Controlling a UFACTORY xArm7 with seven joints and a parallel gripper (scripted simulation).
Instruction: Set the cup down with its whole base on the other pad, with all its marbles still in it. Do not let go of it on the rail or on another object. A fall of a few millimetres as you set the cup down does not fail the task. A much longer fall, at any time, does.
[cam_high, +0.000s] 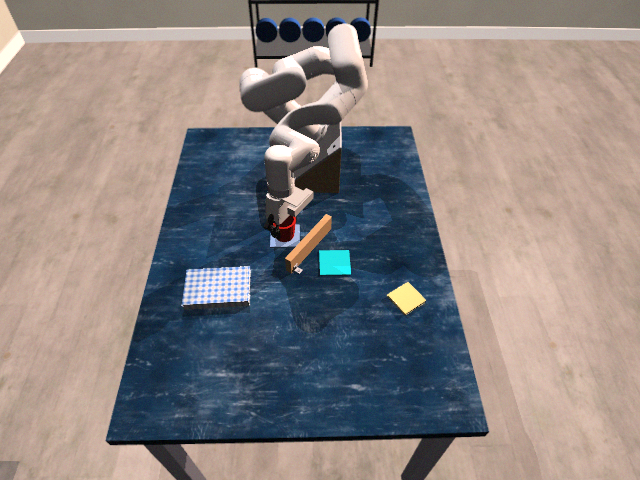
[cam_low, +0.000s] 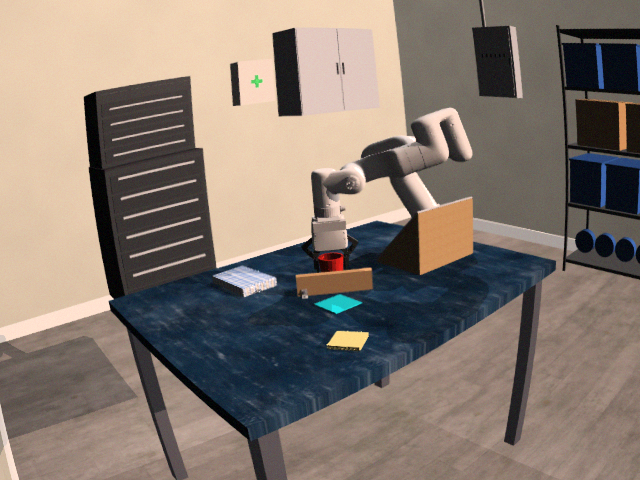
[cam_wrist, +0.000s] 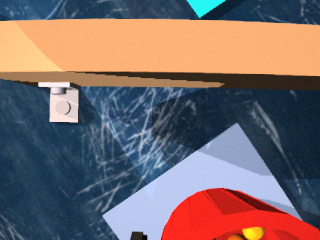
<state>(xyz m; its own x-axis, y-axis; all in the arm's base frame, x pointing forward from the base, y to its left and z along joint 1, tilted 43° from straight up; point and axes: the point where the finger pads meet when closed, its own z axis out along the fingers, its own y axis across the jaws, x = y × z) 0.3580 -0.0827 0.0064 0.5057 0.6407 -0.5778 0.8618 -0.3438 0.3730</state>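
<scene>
The red cylindrical cup (cam_low: 330, 261) stands upright on a pale lilac square pad (cam_wrist: 200, 175) on the dark blue mottled table (cam_high: 289, 372), with a yellow marble (cam_wrist: 253, 233) and an orange one showing inside its rim in the wrist view. The white arm's gripper (cam_low: 329, 250) hangs straight down over the cup, its black fingers (cam_low: 308, 249) spread wide on either side of the cup's wall and gripping nothing. Just beside the cup lies a long tan wooden rail (cam_high: 308, 243), set at a slant, with a small white bracket (cam_wrist: 64, 104) at its near end. Beyond the rail lies the flat cyan square pad (cam_high: 334, 261). A blue-and-white checked block (cam_high: 217, 285) and a yellow square sponge (cam_high: 406, 297) lie well apart from the cup.
</scene>
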